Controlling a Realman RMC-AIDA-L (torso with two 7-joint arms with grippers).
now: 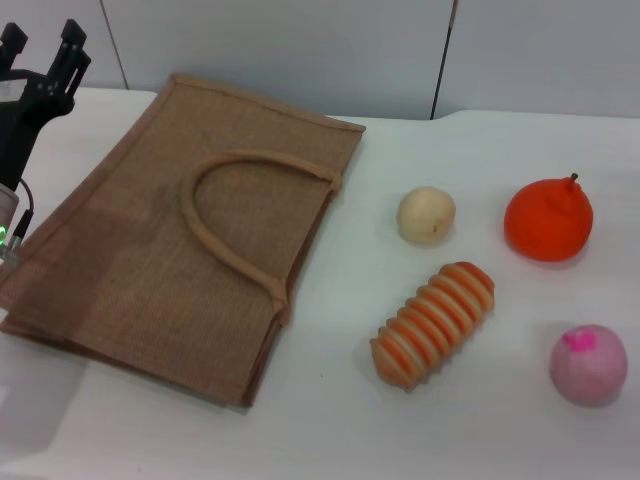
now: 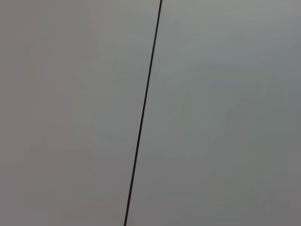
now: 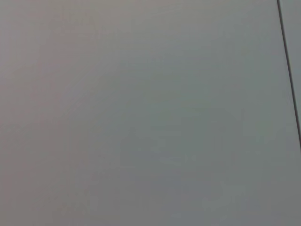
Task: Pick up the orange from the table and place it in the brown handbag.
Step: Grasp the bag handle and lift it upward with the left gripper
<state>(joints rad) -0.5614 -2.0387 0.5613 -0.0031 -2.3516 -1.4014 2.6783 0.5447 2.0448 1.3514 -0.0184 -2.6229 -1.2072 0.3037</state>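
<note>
well away from the raised, spread-fingered left gripper (image 1: pixel 43 48) sits the orange (image 1: pixel 547 220); just beside the gripper lies the brown handbag (image 1: pixel 150 270), flat on the surface (image 1: pixel 330 430).

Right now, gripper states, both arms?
Left gripper: open, holding nothing, raised at the table's far left corner.
Right gripper: not in view.

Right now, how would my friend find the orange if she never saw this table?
Start at the big brown handbag lying flat on the table's left. Go right, past the beige ball. The orange is smooth, bright orange-red with a dark stem, not striped like the ribbed toy.
</note>
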